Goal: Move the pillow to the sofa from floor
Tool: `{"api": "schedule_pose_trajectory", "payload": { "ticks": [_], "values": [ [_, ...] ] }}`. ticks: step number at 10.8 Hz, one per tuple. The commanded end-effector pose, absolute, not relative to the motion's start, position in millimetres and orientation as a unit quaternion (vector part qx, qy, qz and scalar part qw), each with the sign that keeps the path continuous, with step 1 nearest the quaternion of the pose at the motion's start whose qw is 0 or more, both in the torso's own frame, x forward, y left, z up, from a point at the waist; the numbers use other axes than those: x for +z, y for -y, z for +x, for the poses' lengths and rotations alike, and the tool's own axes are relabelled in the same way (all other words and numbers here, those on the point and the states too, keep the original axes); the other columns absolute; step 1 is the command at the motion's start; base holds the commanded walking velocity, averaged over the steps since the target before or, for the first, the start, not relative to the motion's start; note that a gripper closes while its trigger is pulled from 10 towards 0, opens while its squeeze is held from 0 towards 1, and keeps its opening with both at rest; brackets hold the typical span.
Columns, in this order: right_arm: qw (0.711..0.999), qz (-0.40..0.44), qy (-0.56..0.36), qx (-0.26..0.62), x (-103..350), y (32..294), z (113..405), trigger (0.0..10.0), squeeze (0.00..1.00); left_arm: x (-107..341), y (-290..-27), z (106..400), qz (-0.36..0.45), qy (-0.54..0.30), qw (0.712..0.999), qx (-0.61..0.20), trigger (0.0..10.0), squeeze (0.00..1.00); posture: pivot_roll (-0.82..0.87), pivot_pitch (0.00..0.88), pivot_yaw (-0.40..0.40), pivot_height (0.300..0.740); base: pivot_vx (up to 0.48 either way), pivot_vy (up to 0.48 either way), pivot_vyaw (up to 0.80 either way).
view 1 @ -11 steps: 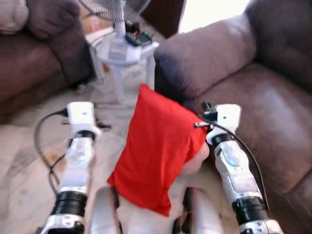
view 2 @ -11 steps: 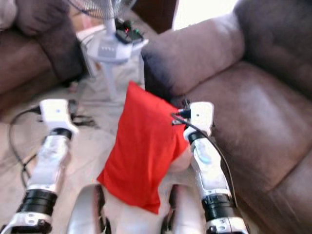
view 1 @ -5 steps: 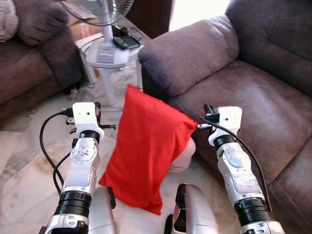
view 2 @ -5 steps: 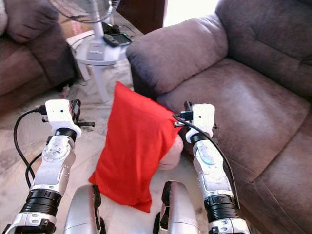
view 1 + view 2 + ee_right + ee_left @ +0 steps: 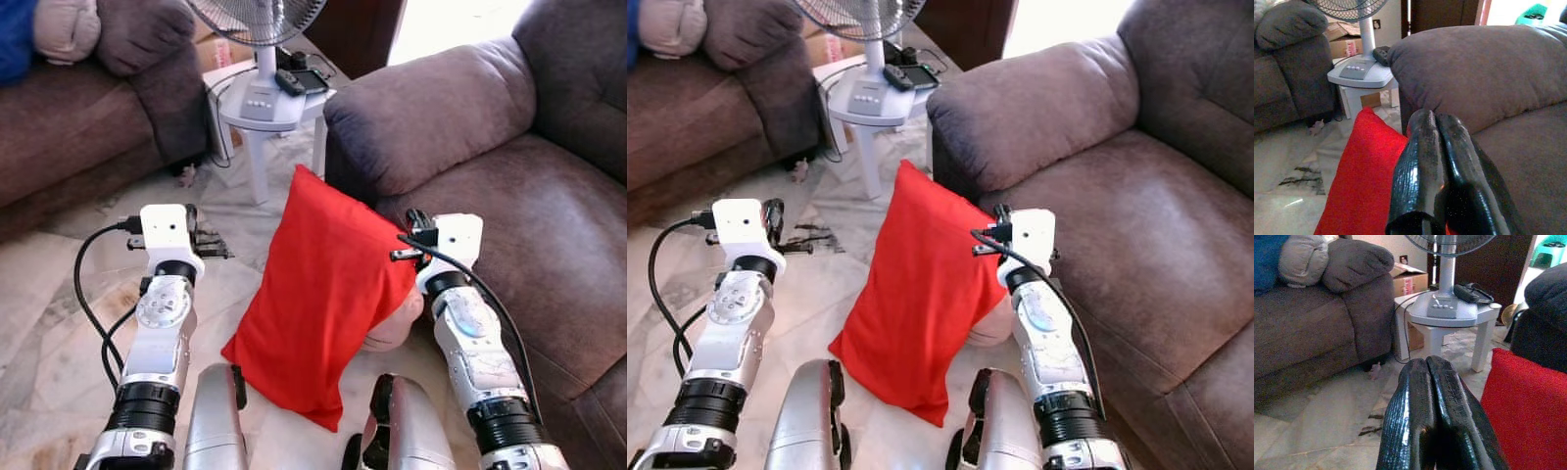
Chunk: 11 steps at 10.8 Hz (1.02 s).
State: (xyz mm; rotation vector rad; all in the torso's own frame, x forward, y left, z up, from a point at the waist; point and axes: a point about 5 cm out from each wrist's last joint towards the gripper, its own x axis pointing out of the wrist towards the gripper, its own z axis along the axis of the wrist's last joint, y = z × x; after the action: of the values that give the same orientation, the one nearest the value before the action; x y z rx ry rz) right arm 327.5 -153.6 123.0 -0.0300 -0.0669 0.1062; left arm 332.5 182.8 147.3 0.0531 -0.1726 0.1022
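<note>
A red pillow (image 5: 323, 304) hangs upright between my two arms, its lower corner over my knees. My right gripper (image 5: 1437, 122) is shut on the pillow's upper right edge, and red cloth shows at the base of its fingers (image 5: 1415, 176). In the left eye view those fingers are mostly hidden by my right wrist (image 5: 446, 240). The brown sofa seat (image 5: 529, 215) lies just to the right, with its padded armrest (image 5: 431, 108) beyond the pillow. My left gripper (image 5: 217, 247) is shut and empty, held left of the pillow above the floor.
A white stool (image 5: 265, 98) carries a fan base and a remote ahead, between the armrest and a second brown sofa (image 5: 78, 127) at the left. A pale pink rounded object (image 5: 394, 328) sits on the marble floor by the sofa front. My silver legs (image 5: 216, 431) fill the near edge.
The view has swung right then back, so the fan and sofas have shifted in frame. The pillow stays in my right gripper and both arms keep the same pose.
</note>
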Motion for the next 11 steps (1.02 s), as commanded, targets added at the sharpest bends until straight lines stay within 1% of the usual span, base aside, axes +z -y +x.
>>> {"api": "schedule_pose_trajectory", "payload": {
  "ticks": [1,4,7,11],
  "values": [
    [0.998,-0.015,0.027,0.048,120.6,156.6,326.7,10.0,0.00,142.9,-181.4,332.0,0.029,0.076,0.996,0.048,10.0,0.00,0.06,0.161,-0.056,0.577,0.000,0.000,0.00],
    [0.998,-0.016,0.025,0.048,120.0,156.6,326.8,10.0,0.00,142.8,-182.2,332.4,0.038,0.071,0.995,0.050,10.0,0.00,0.06,0.163,-0.056,0.577,0.000,0.000,0.00],
    [0.999,0.000,0.026,0.039,119.4,157.5,327.1,10.0,0.00,142.6,-182.9,332.6,0.039,0.071,0.995,0.051,10.0,0.00,0.06,0.163,-0.057,0.577,0.245,0.000,0.00],
    [0.999,-0.006,0.028,0.042,119.8,157.2,326.8,10.0,0.00,142.7,-183.5,332.5,0.038,0.071,0.995,0.051,10.0,0.00,0.06,0.164,-0.057,0.577,0.260,0.000,0.00]
  ]
}}
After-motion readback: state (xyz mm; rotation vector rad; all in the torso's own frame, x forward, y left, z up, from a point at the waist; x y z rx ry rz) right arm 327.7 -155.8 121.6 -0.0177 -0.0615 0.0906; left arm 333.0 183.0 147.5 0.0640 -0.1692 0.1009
